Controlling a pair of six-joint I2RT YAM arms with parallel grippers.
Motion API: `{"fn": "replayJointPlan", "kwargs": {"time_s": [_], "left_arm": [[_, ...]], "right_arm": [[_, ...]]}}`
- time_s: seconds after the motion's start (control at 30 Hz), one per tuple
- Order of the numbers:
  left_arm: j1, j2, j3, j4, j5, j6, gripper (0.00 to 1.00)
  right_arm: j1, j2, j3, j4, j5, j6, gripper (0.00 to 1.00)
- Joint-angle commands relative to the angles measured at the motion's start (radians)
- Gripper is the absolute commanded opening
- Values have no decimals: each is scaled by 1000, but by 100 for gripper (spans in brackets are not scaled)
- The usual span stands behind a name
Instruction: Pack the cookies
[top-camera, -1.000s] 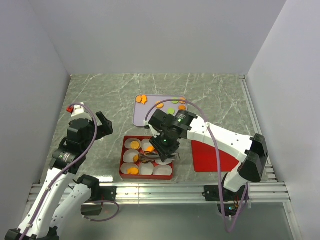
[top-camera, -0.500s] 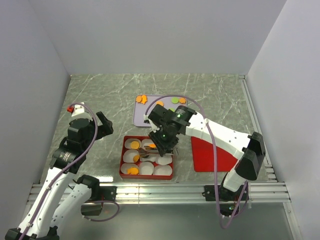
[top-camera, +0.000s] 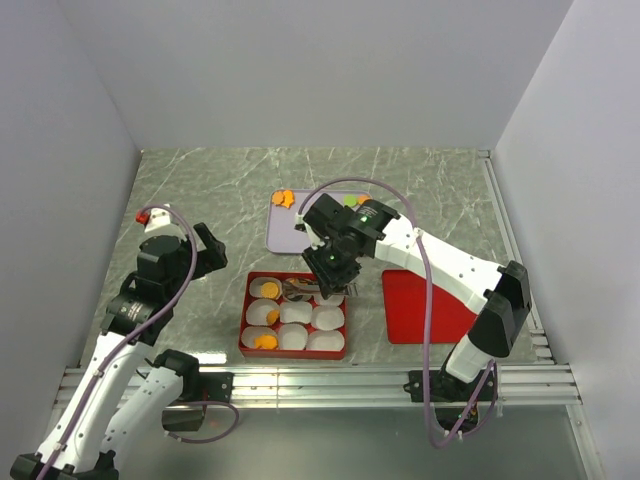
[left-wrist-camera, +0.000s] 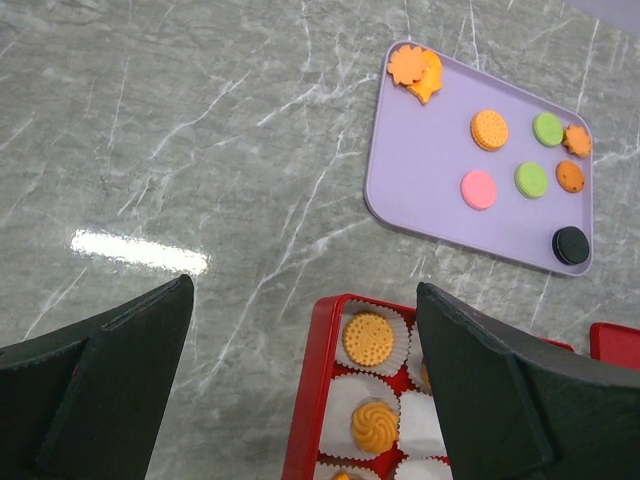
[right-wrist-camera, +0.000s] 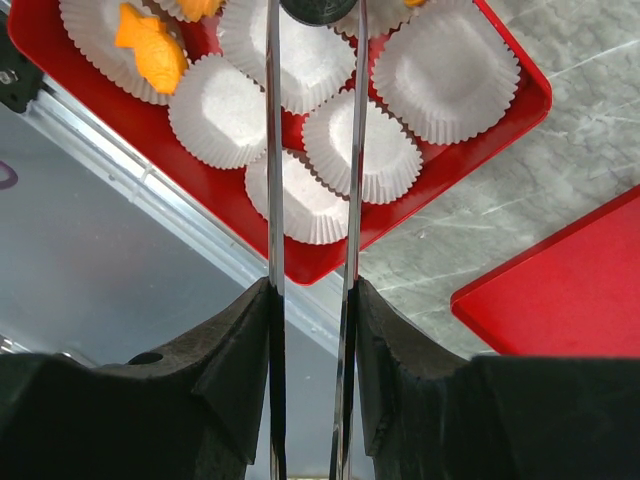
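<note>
Overhead and wrist views of the packing station. The right gripper (right-wrist-camera: 313, 12) carries two long, thin metal blades, set close and parallel, pinching a dark round disc. This is a black cookie (right-wrist-camera: 320, 8), cut off by the top edge of the wrist view and held above the red box (top-camera: 243, 322) with its white paper cups (right-wrist-camera: 440, 70). The box lies on the grey marbled table (left-wrist-camera: 200, 130) in front of the arm bases. Several cups are bare, while others hold orange cookies (left-wrist-camera: 369, 340), one of them fish-shaped (right-wrist-camera: 150, 48). Beyond the box sits the lilac tray (left-wrist-camera: 430, 160), where more cookies lie: an orange flower shape overlapping an orange fish shape in the far left corner and a round orange biscuit (left-wrist-camera: 489, 130) (its face is embossed with dots; any lettering is too small to read). The tray also holds two green discs (left-wrist-camera: 531, 179), a pink disc (left-wrist-camera: 478, 189), a small brown-orange disc (left-wrist-camera: 570, 176), a jagged orange piece (left-wrist-camera: 577, 140) and a second black disc (left-wrist-camera: 571, 245) at the near right corner. A flat red lid (top-camera: 420, 305) rests to the right of the box, apart from it. The left gripper (left-wrist-camera: 305, 290) hangs over the table left of the box — its dark fingers (left-wrist-camera: 110, 380) spread wide, empty.
</note>
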Motion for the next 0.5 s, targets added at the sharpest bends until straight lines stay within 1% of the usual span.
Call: {"fn": "replayJointPlan", "kwargs": {"time_s": [0.0,0.2,0.47], "left_arm": [[2,5,10,35,-8,20,99],[4,10,10,40,-2,25,99],[4,12,10,40,1,27,99]], "right_arm": [[-1,-43,49,7,7,-9,28],[21,-91,48,3,-9,3,28],[84,-135,-38,4,16,25,28]]}}
